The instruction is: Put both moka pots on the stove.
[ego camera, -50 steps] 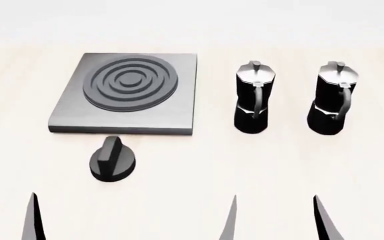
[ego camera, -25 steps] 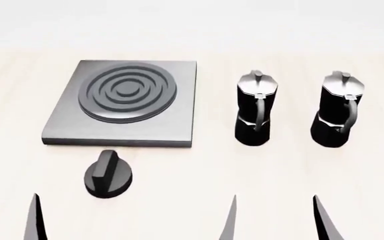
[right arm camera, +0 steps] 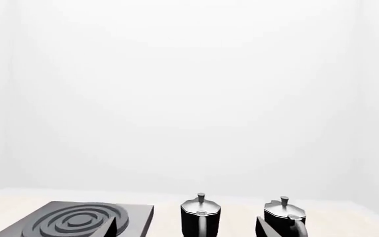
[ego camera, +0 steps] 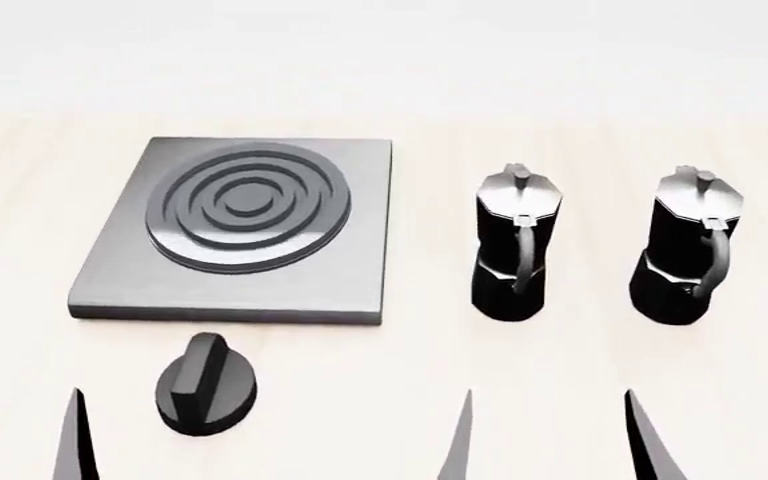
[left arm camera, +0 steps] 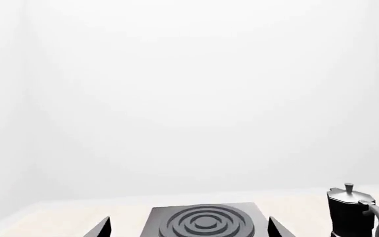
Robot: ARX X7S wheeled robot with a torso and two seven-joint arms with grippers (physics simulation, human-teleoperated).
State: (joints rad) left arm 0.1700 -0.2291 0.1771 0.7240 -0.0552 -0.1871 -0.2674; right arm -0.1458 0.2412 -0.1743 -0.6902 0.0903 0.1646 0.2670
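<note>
Approach stage: neither moka pot grasped.
Both moka pots (ego camera: 518,255) (ego camera: 691,258) stand right of the stove (ego camera: 237,228); right hand (ego camera: 551,440) spread, empty; left hand (ego camera: 77,440) spread, empty. Next: reach nearer pot's handle.

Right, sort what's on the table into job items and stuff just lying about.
For the job:
- left moka pot
- right moka pot
- stove, nothing on it yet

Just lying about:
- round black knob, in front of the stove, apart from it
</note>
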